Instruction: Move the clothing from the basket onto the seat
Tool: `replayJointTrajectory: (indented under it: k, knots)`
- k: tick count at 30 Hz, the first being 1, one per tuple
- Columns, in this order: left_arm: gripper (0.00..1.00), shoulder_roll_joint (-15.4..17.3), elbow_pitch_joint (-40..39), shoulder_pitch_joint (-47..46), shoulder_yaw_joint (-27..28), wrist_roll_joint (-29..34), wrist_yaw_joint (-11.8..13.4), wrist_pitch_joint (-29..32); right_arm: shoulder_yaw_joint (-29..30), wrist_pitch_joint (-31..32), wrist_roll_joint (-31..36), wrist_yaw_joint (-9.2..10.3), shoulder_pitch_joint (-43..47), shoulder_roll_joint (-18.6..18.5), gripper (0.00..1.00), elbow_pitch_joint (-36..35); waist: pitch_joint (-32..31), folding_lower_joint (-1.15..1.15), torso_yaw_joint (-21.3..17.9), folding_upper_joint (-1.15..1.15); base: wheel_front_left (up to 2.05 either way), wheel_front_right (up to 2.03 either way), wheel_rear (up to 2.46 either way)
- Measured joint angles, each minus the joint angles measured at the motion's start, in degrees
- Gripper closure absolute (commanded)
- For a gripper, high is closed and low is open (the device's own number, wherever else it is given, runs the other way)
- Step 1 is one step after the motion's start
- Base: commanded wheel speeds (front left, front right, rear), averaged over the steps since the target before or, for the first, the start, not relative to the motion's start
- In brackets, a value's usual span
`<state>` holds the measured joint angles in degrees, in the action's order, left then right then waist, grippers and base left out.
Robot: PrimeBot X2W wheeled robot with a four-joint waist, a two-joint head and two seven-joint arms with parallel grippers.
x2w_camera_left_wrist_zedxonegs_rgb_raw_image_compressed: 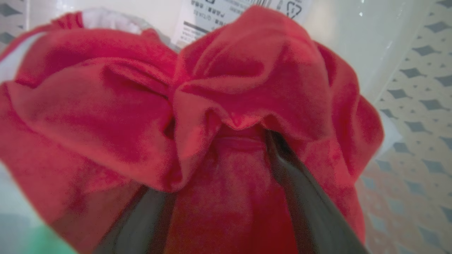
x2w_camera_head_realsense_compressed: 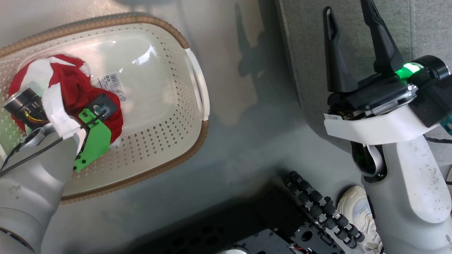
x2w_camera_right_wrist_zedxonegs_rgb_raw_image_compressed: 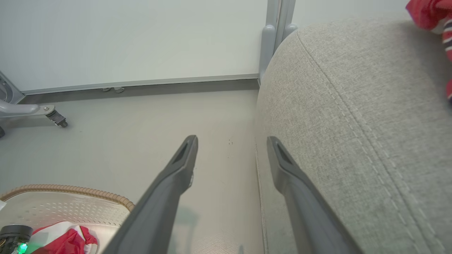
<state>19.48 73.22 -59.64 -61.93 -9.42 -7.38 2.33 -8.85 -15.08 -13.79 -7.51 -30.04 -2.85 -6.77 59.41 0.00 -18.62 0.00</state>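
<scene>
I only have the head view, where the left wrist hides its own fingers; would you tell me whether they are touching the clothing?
Observer: Yes. In the left wrist view the left fingers are spread apart and pushed into the clothing, with a red fold bunched between them.
Operator: Thank you. Is any garment on the seat?
Observer: The right wrist view shows a red striped garment lying on the seat, at that view's top right edge.
</scene>
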Motion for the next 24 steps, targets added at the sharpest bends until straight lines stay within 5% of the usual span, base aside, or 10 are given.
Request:
replayJointTrajectory:
  k: [3, 4, 5, 6, 24]
  knots:
    - [0.00, -0.30, 0.02, -0.40, -1.14, -0.38, 0.00, 2.42, 0.32, 0.00, 0.19, 0.00, 0.12, 0.01, 0.00, -0.26, 0.38, 0.00, 0.54, 0.00, 0.00, 0.00, 0.00]
    - [0.20, -0.34, 0.03, -0.52, -1.49, -0.38, 0.00, 3.08, 0.41, 0.00, 0.21, 0.00, 0.13, 0.01, 0.00, -0.32, 0.48, 0.00, 0.69, 0.00, 0.00, 0.00, 0.00]
    - [0.67, -0.42, 0.04, -0.76, -1.88, -0.38, 0.00, 3.67, 0.52, 0.00, 0.26, 0.00, 0.14, 0.01, 0.00, -0.36, 0.59, 0.00, 0.86, 0.00, 0.00, 0.00, 0.00]
    - [1.00, -0.52, 0.07, -1.02, -2.16, -0.42, 0.00, 3.89, 0.58, 0.00, 0.29, 0.00, 0.14, 0.01, 0.00, -0.38, 0.69, 0.00, 1.02, 0.00, 0.00, 0.00, 0.00]
    - [1.00, -2.59, -1.22, -1.12, -5.91, -6.16, 0.00, -3.57, 0.94, 0.00, 0.67, 0.00, -0.19, 0.02, 0.00, 0.92, -4.50, 0.00, 2.18, 0.00, 0.00, 0.00, 0.00]
